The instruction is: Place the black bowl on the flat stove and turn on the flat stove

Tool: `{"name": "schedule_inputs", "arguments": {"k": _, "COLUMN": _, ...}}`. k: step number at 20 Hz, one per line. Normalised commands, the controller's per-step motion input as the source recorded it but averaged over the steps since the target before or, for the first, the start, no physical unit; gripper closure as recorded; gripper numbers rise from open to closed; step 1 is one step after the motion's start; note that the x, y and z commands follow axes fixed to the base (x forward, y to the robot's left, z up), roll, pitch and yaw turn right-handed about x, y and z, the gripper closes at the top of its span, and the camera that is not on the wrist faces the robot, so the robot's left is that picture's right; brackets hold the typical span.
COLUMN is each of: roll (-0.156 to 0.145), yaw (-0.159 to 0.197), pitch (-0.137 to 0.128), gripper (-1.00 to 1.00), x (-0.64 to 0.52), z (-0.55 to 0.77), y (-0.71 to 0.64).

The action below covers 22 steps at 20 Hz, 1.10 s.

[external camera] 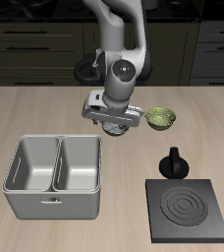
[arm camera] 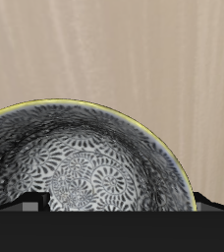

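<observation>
The black bowl [external camera: 117, 127] sits on the table directly under my gripper [external camera: 111, 120], behind the metal basin. In the wrist view the bowl [arm camera: 84, 167] fills the lower part of the frame from very close, showing its speckled silvery-grey inside. Only small bits of my fingertips [arm camera: 30, 207] show at the frame's edge, set wide apart, so the gripper looks open just above the bowl's near rim. The flat stove [external camera: 190, 209], a dark slab with ring marks, lies near the table's front edge. Its black knob [external camera: 173, 162] is at its back edge. Nothing rests on the stove.
A yellow-green bowl [external camera: 161, 117] stands beside my gripper, farther back than the stove. A grey double-compartment metal basin [external camera: 53, 175] stands near the front edge, on the far side of the table from the stove.
</observation>
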Motion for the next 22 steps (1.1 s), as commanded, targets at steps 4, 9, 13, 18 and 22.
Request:
{"name": "schedule_inputs", "arguments": {"k": 4, "roll": -0.001, "yaw": -0.019, "pitch": -0.026, "gripper": 1.0, "x": -0.07, "z": 0.02, "y": 0.02}}
{"name": "schedule_inputs", "arguments": {"k": 9, "roll": 0.016, "yaw": -0.01, "pitch": -0.018, "gripper": 1.0, "x": -0.04, "z": 0.08, "y": -0.02}}
{"name": "schedule_inputs", "arguments": {"k": 13, "roll": 0.011, "yaw": 0.009, "pitch": -0.027, "gripper": 1.0, "x": -0.04, "z": 0.12, "y": 0.02}}
{"name": "schedule_inputs", "arguments": {"k": 18, "roll": 0.015, "yaw": -0.002, "pitch": -0.024, "gripper": 1.0, "x": -0.01, "z": 0.16, "y": 0.04}}
{"name": "schedule_inputs", "arguments": {"k": 22, "roll": 0.029, "yaw": 0.01, "pitch": -0.04, "gripper": 1.0, "x": 0.02, "z": 0.24, "y": 0.07}}
